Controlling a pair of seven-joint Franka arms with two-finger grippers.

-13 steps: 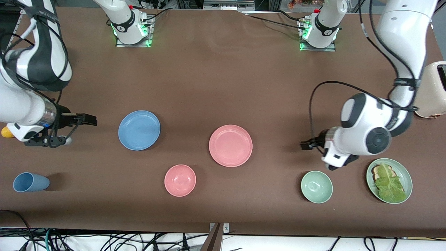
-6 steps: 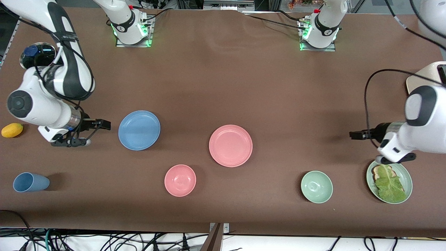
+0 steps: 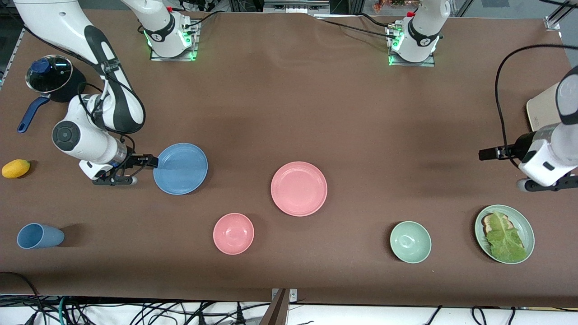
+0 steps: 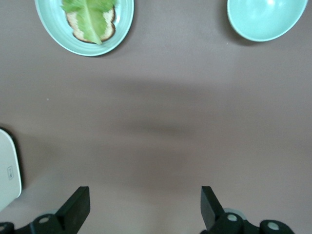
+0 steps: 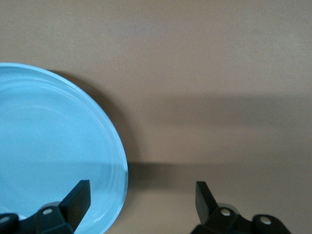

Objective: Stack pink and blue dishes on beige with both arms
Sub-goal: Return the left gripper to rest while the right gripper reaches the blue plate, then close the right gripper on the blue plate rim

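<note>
Brown table (image 3: 289, 99): right gripper (image 3: 151, 160) low at blue plate (image 3: 180, 168) rim.

I had the right arm folded down low at its own end of the counter, its end effector (image 3: 151, 160) (image 5: 142, 202) pointing down at the blue plate's rim with its fingers (image 5: 78, 197) spread wide. The left arm reached out at its end of the counter, its end effector (image 3: 485, 154) (image 4: 145, 207) pointing down, fingers (image 4: 78, 204) wide apart and holding nothing.
</note>
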